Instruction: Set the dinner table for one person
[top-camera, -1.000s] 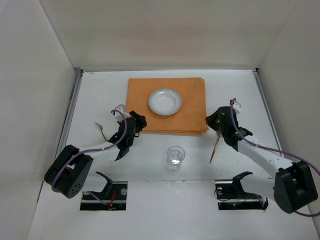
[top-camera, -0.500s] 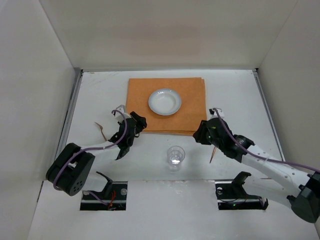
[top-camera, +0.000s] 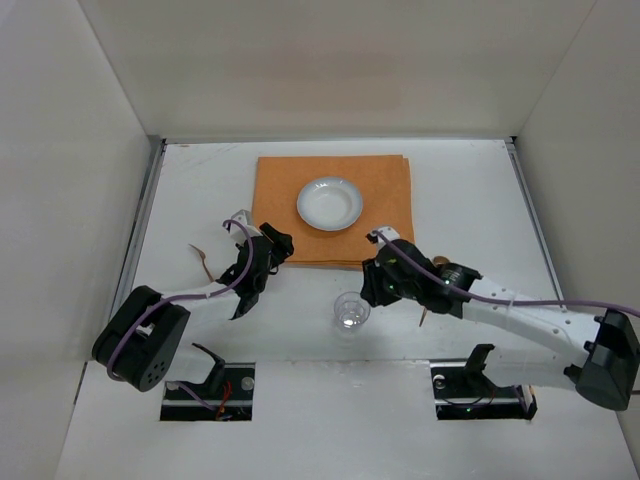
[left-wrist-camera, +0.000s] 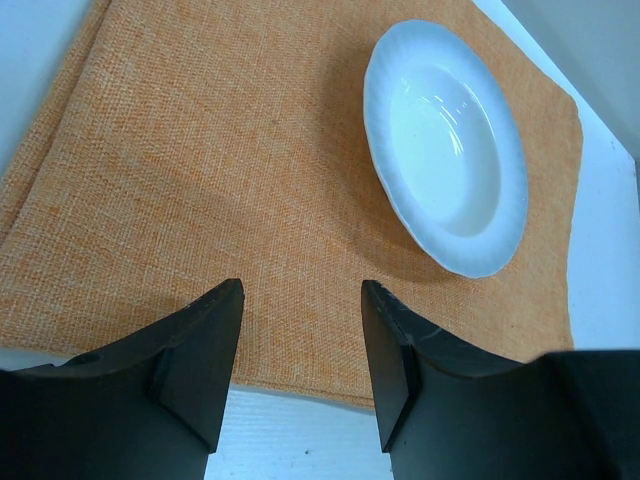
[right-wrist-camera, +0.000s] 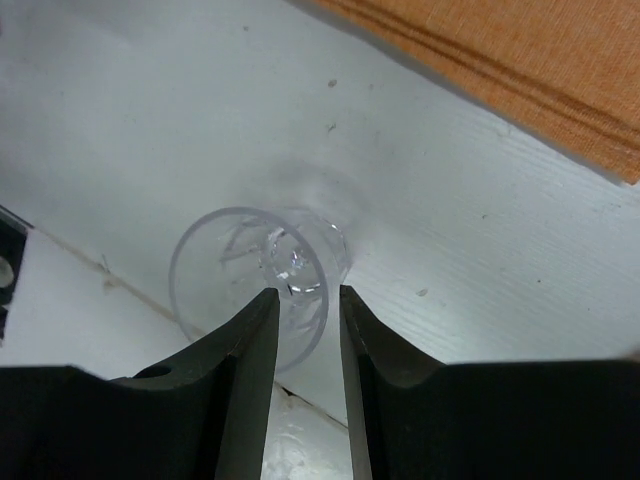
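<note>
The white dinner table carries an orange cloth with a white plate on it. A clear glass stands upright in front of the cloth. My right gripper is low beside the glass. In the right wrist view it is open a little, and the near wall of the glass lies between its fingertips. My left gripper is open and empty over the front left edge of the cloth. The left wrist view also shows the gripper and the plate.
A brown wooden utensil lies on the table left of the left arm. The tip of a thin wooden stick shows from under the right arm. Grey rails edge the table, and white walls enclose it.
My right arm has swung left from the cloth's right front corner to the glass, passing over the wooden stick lying on the table. The left arm has not moved.
</note>
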